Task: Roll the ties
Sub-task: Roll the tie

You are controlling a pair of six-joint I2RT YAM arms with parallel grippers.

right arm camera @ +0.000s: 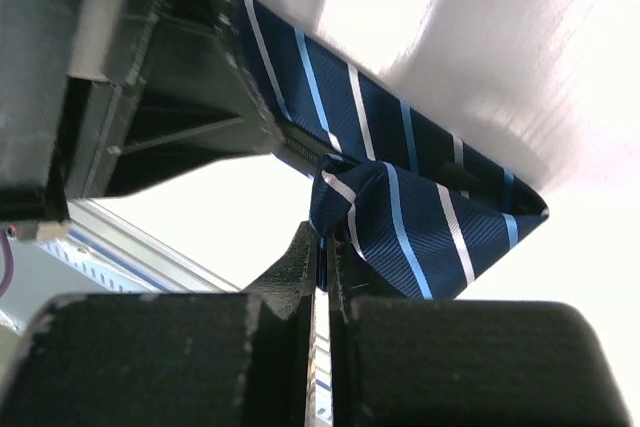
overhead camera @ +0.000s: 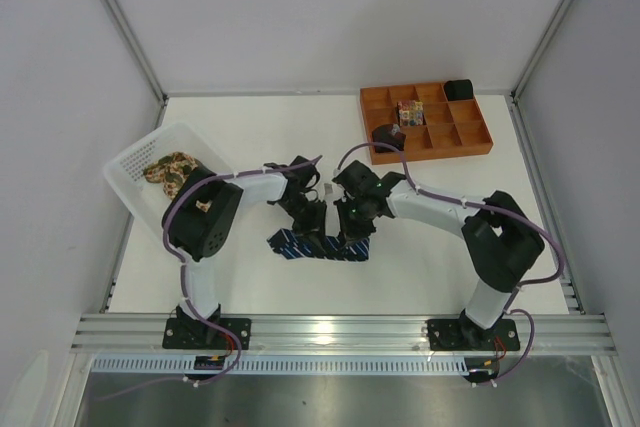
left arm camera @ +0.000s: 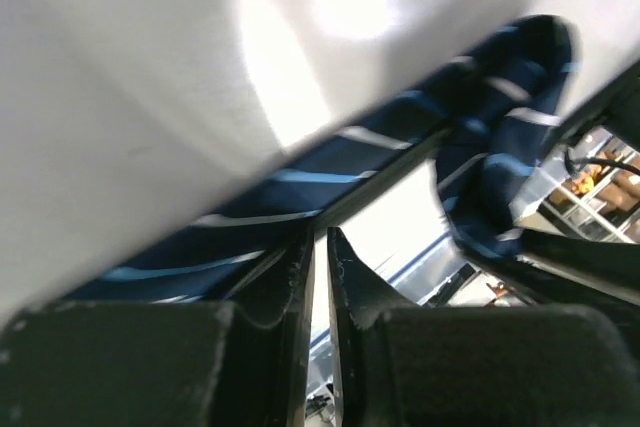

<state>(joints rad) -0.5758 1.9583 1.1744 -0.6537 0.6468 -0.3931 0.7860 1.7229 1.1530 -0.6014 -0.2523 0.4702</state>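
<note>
Right wrist shows navy tie (right arm camera: 420, 237) with pale-blue diagonal stripes, folded over.

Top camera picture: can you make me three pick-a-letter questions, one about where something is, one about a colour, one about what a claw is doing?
1. Where is the flowery tie? A in the white basket; B in a drawer; C on the floor.
2. What colour are the navy tie's stripes? A red; B pale blue and white; C yellow.
3. What is the right claw doing? A gaping wide; B shut on the navy tie; C holding a cup.
Answers: 1 A, its print shows inside the basket. 2 B, the right wrist view shows them close up. 3 B, its fingers pinch a fold of the fabric.
</note>
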